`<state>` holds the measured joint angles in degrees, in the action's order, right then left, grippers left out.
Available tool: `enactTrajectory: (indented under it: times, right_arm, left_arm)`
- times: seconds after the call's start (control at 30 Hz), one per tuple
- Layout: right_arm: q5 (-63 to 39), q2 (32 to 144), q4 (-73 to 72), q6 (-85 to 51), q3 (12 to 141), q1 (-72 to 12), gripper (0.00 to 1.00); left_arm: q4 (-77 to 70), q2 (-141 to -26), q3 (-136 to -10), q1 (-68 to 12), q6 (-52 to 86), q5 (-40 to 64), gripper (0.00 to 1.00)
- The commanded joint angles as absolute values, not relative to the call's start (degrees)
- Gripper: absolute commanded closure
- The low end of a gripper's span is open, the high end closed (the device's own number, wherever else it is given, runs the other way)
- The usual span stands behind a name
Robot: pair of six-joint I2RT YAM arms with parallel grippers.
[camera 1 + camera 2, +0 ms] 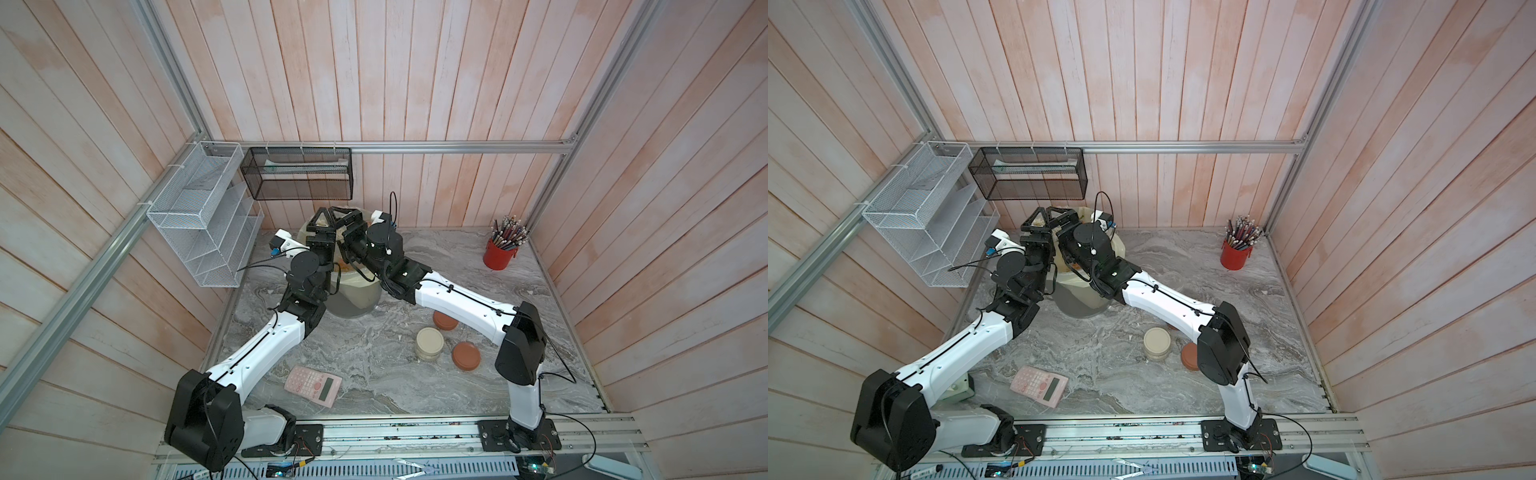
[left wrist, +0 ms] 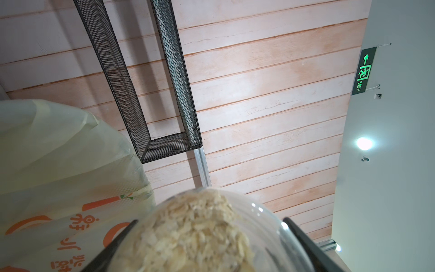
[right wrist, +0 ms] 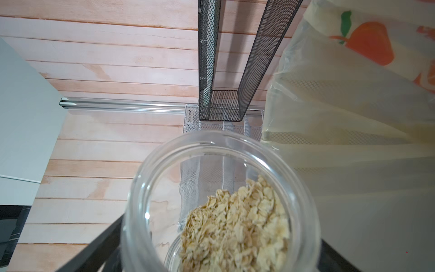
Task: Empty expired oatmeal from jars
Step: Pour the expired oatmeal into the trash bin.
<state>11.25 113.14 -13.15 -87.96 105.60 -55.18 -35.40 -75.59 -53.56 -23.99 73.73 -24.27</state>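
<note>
Closest to the lens is the open jar in the right wrist view. It sits between the two fingers of the right claw with its mouth turned toward the wrist, so its axis seems to run the same way the claw points. The grey bin stands at the far part of the desk. In both top views the two claws hang side by side above the far part of its mouth, neither one clearly nearer, and its cream liner rises just beside each jar. This is the relation that matters, I think: the bin opening lies below and beside the jars, so each mouth must be tipped down toward it. The left claw is clamped on the second jar, whose mouth I cannot see. The right claw's fingers stand at both sides of the open jar, but whether they press on it I cannot tell. The oatmeal lies low in the open jar, away from the rim. One closed jar and two orange lids rest on the desk near the right arm.
</note>
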Motion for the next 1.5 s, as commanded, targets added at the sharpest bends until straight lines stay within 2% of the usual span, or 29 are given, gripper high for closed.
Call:
enactTrajectory:
  times: [0.0, 0.77, 1.2, 1.47]
  right_arm:
    - [9.1, 110.1, -15.6, -87.9, 105.3, -55.5, 0.02]
    - [10.3, 102.1, -14.9, -86.8, 94.3, -54.9, 0.02]
    - [15.7, 89.1, -14.2, -75.2, 83.4, -54.5, 0.03]
    - [15.4, 73.1, -13.2, -68.2, 67.2, -50.8, 0.02]
  left_arm:
    - [-38.7, -76.2, -56.1, -23.5, 72.4, -24.1, 0.79]
    - [-37.5, -77.0, -58.3, -21.5, 69.4, -23.0, 0.79]
    - [-29.6, -72.8, -59.1, -18.5, 63.6, -16.7, 0.79]
    - [-22.7, -71.5, -61.2, -16.2, 59.3, -10.0, 0.78]
